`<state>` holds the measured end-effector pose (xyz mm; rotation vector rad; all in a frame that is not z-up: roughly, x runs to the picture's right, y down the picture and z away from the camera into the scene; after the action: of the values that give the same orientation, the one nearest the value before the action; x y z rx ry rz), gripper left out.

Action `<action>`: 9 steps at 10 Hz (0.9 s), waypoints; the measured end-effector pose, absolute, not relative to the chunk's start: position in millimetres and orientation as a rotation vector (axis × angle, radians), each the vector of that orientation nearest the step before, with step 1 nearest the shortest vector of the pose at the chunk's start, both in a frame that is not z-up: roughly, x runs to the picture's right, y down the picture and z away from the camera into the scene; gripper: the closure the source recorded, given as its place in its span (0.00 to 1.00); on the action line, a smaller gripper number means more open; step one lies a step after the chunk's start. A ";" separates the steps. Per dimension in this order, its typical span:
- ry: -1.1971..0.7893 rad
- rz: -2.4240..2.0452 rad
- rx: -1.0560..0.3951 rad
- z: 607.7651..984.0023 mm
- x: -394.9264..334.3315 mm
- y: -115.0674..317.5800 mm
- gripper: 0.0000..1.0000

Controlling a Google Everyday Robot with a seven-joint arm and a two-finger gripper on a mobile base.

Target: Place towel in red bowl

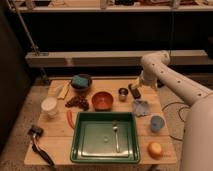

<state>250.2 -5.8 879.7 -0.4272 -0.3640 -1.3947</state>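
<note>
While the white arm (167,75) reaches in from the right, I take stock from the biggest thing down. The wooden surface (107,84) carries everything. A green tray (102,115) fills its front middle, with a spoon (116,134) lying in it, so my working room is the strip behind the tray.

The red bowl (102,100) stands there, just behind the tray's back rim, mouth up and with nothing in it that I can see, so it's ready to receive. The towel (141,107) lies crumpled on the surface to the right of the bowl, apart from it and on the arm's own side, an easy reach.

The end effector (134,92) hangs just behind the towel, beside a small metal cup (122,93). Its fingers are spread wide and hold nothing. I judge it's posed that way to come down over the dark brown block by that cup.

A light blue cup (157,123) stands near the towel's front edge, which I'd mind during the pick.
</note>
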 end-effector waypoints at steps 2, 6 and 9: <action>-0.463 -1.396 -0.460 895.7 248.3 -1.3 0.20; -0.520 -1.407 -0.530 880.8 243.8 30.3 0.20; -0.541 -1.414 -0.589 880.5 236.9 42.7 0.20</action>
<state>236.9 42.7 880.5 -0.5888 -0.5413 -1.4138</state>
